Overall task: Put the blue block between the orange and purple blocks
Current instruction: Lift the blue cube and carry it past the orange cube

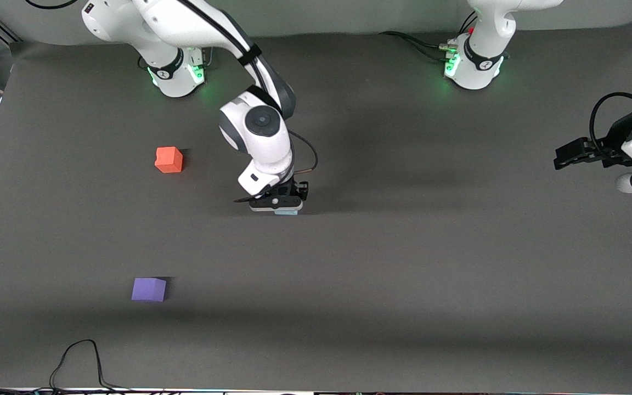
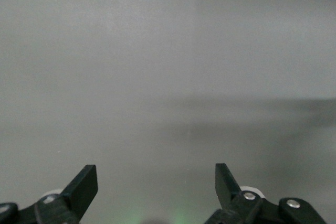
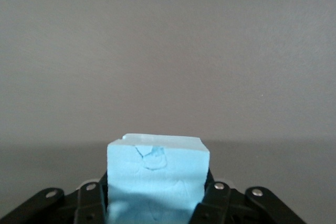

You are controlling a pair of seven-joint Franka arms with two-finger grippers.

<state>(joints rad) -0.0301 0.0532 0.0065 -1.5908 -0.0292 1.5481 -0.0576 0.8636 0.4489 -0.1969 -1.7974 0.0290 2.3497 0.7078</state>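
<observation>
My right gripper (image 1: 286,207) is up over the mat in the middle of the table, shut on the blue block (image 1: 287,211), which shows only as a thin light-blue edge under the fingers. In the right wrist view the blue block (image 3: 156,179) fills the space between the black jaws. The orange block (image 1: 169,159) sits on the mat toward the right arm's end, farther from the front camera. The purple block (image 1: 148,289) sits nearer to the front camera, roughly in line with the orange one. My left gripper (image 1: 565,157) is open and empty, waiting at the left arm's end of the table.
A dark grey mat (image 1: 404,263) covers the table. A black cable (image 1: 80,356) loops over the mat's edge nearest the front camera. The left wrist view shows only bare mat (image 2: 168,77).
</observation>
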